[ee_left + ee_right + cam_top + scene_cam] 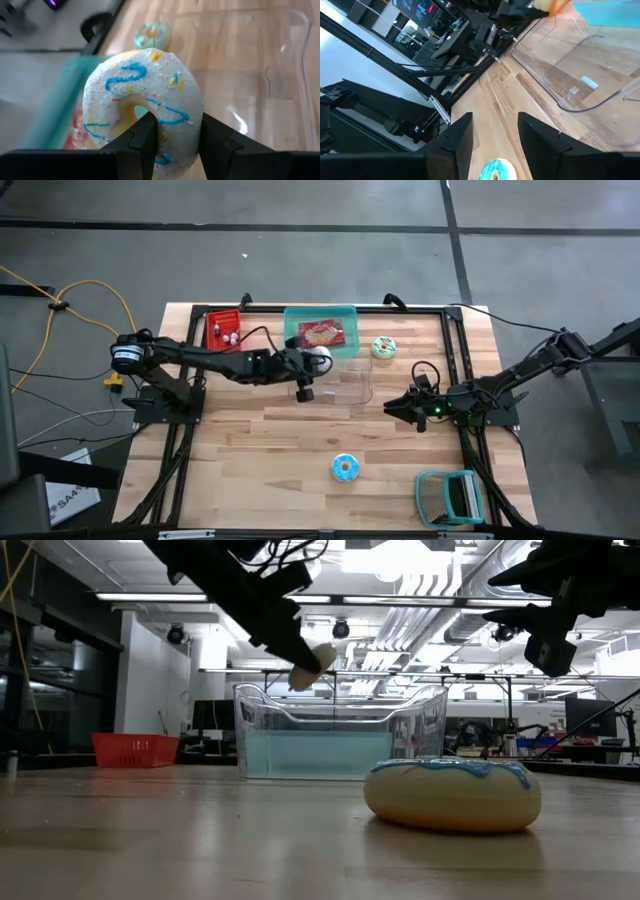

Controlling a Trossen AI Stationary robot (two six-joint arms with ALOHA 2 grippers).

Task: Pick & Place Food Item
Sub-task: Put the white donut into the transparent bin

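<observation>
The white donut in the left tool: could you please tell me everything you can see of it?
The white donut is a ring with white, sugary-looking icing, blue zigzag lines and a few yellow and orange sprinkles. The left tool holds it off the table, one finger through its hole and one outside, pinching the ring. It hangs over the far edge of the clear plastic container, touching nothing else.

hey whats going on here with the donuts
The left gripper is shut on a white-iced donut with blue squiggles, holding it in the air at the edge of the clear plastic container in the middle of the table. The right gripper hangs open and empty off to the container's right. A blue-iced donut lies on the table nearer the front, and a green-iced one sits behind the container.
</observation>
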